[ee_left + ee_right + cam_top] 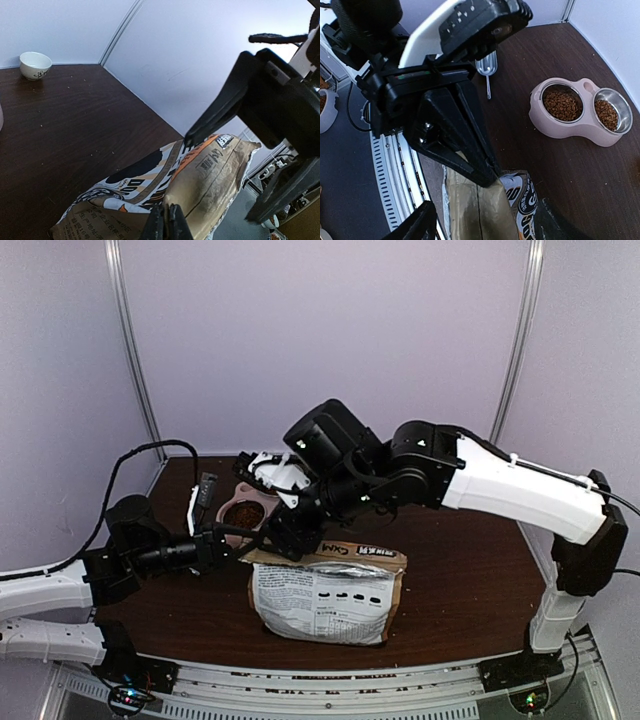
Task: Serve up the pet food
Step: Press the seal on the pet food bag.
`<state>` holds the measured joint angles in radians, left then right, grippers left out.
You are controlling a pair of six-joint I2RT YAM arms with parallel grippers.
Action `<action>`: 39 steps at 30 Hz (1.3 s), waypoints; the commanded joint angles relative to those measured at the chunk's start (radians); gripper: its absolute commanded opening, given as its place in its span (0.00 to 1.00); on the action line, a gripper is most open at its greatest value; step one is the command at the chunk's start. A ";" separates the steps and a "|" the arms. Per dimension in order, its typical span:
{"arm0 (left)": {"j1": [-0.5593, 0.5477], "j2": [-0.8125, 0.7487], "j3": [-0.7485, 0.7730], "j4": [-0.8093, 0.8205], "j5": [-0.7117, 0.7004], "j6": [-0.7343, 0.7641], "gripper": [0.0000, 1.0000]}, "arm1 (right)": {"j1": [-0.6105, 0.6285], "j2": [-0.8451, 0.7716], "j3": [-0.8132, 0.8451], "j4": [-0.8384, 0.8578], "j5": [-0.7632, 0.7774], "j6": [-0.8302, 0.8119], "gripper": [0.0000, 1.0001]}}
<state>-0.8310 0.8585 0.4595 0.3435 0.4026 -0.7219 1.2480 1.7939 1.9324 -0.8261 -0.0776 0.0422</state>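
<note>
The pet food bag point(325, 602), white and kraft brown with black print, is held upright over the dark table. My left gripper point(243, 556) is shut on the bag's upper left corner; in the left wrist view its jaws point(167, 222) pinch the brown paper edge of the bag point(215, 175). My right gripper point(290, 535) hovers open just above that same corner, its fingers point(417, 225) straddling the bag point(480, 215) without touching it. Brown pet food point(562, 104) fills both bowls of the pink feeder point(545, 120).
A metal scoop point(487, 67) lies on the table beyond the left arm. A small white bowl point(35, 65) stands at the table's far edge by the wall. The pink feeder point(262, 494) sits just behind the two grippers. A black cable point(150, 450) loops at the back left.
</note>
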 commanded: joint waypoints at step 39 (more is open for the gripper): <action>0.008 -0.104 0.028 0.049 -0.128 0.135 0.00 | -0.224 -0.374 -0.649 -0.230 0.013 -0.054 0.09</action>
<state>-0.8524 0.8204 0.4351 0.3405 0.3759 -0.6437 1.1141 1.5002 1.3705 -0.7227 -0.2295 -0.0410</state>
